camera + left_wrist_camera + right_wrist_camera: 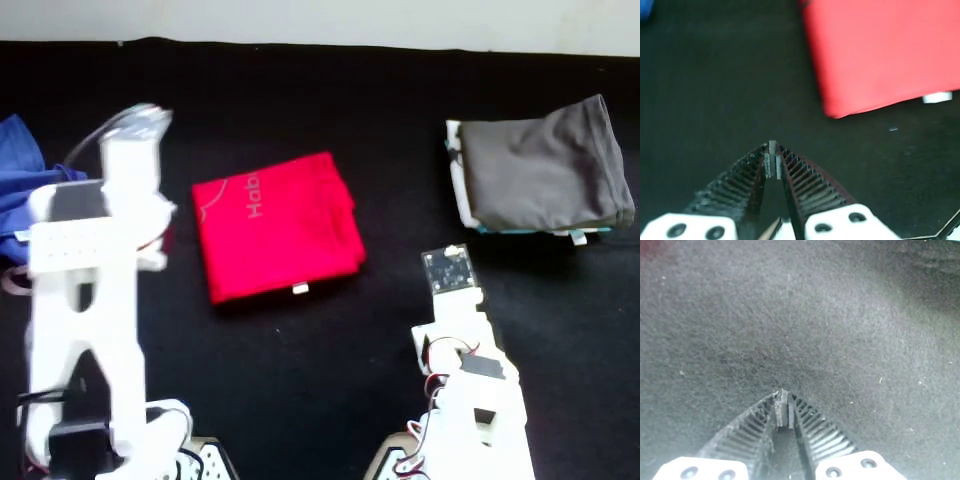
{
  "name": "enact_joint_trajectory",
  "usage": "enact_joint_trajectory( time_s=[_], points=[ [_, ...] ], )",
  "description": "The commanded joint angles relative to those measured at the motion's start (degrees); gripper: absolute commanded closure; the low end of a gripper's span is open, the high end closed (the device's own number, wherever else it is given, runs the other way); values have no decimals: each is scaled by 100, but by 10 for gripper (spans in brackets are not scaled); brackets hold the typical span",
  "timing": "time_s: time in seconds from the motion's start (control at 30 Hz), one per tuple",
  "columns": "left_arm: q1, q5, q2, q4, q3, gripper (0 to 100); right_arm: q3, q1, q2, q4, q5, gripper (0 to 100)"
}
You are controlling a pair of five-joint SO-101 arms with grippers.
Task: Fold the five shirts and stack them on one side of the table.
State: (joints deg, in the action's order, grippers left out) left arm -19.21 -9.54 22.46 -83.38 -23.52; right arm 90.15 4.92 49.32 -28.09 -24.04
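Red shirt (275, 225) lies folded just ahead of the left pincer (772, 159) — it and the right pincer (784, 409) both pressed together, empty. Next, likely: spread, pinch it, carry to the stack (545, 165).

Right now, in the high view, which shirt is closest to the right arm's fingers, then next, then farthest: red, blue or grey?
1. Red shirt, mid-table.
2. Grey shirt, folded, at the right.
3. Blue shirt, far left edge.

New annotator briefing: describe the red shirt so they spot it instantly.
On the black table, look at the centre. The folded red shirt lies there alone, white tag at its near edge. Unlike the grey-topped stack and blue shirt at the edges, it is red.
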Motion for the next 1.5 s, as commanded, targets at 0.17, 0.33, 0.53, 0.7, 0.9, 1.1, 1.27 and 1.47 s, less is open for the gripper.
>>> enact_joint_trajectory(
  time_s=[0.17,0.33,0.53,0.7,0.9,1.1,1.27,1.47],
  points=[
    [-1578,-862,233,2224,-2949,988,40,-251,22,154,-62,988],
    [-1771,-888,251,3938,-4154,988,22,-251,22,136,-53,988],
    [-1754,-879,426,3965,-4277,988,-66,-84,31,-180,369,986],
    [-1763,-879,444,3965,-4295,988,-1262,-22,22,-1771,501,907],
    [-1754,-879,426,3965,-4295,988,-3503,-708,-48,-3222,765,840],
    [-1736,-870,418,3965,-4295,988,-5305,-1798,-945,-3864,1635,835],
    [-1754,-457,418,3974,-4295,989,-6527,-2404,-2580,-3864,2163,755],
    [-1763,-448,418,3974,-4295,990,-8277,-2580,-4681,-3864,2866,684]
  ],
)
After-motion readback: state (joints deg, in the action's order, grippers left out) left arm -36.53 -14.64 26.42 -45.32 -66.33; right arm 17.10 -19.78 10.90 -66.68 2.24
